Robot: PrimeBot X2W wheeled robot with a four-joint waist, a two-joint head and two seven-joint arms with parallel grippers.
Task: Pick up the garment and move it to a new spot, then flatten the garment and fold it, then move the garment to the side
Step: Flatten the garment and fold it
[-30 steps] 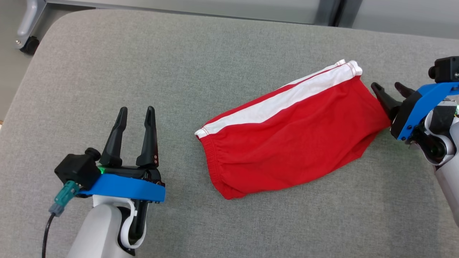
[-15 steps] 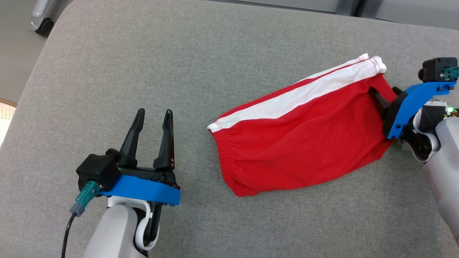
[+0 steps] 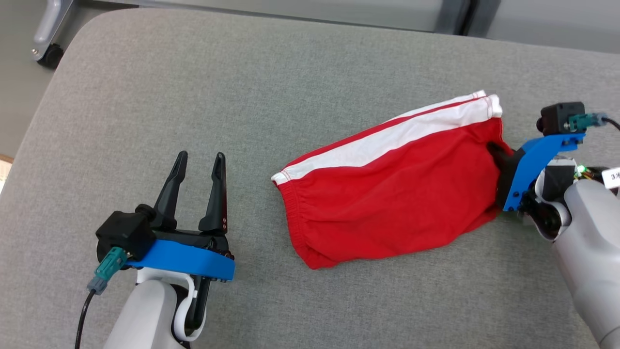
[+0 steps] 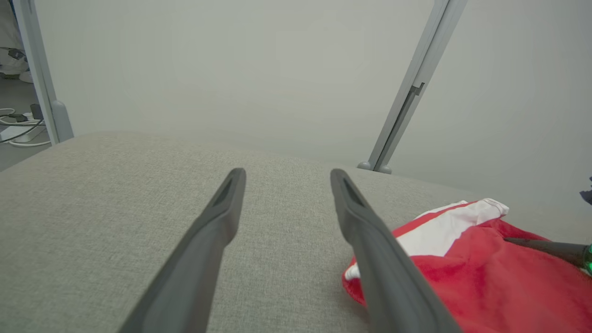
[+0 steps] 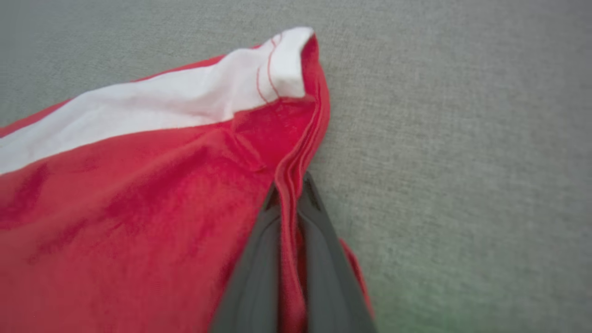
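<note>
– Right gripper [image 5: 289, 185], what is it doing?

– Its two dark fingers [image 5: 254, 277] are squeezed tight together on the red edge of the garment [image 5: 138, 199]. The right wrist view shows folds of cloth pinched between them.

– Can you see that from the head view too?

– Not so well. There the fingertips are tucked into the cloth at the garment's right end, so the pinch is hidden. But that view shows the whole garment [image 3: 387, 203]. It is red with a white stripe along the far side and a stretchy waist at the left end. It lies on the grey bench [image 3: 193, 72], right of the middle.

– And the left gripper [image 3: 199, 156]?

– It is wide open and holds nothing. It is well to the left of the garment. It does not touch the bench.

– What does the left wrist view add?

– It shows the waist end of the garment at the lower right. One dark finger of the right gripper lies on the red cloth. Behind the bench are a pale wall [image 4: 231, 69] and a slanted grey post [image 4: 411, 88].
</note>
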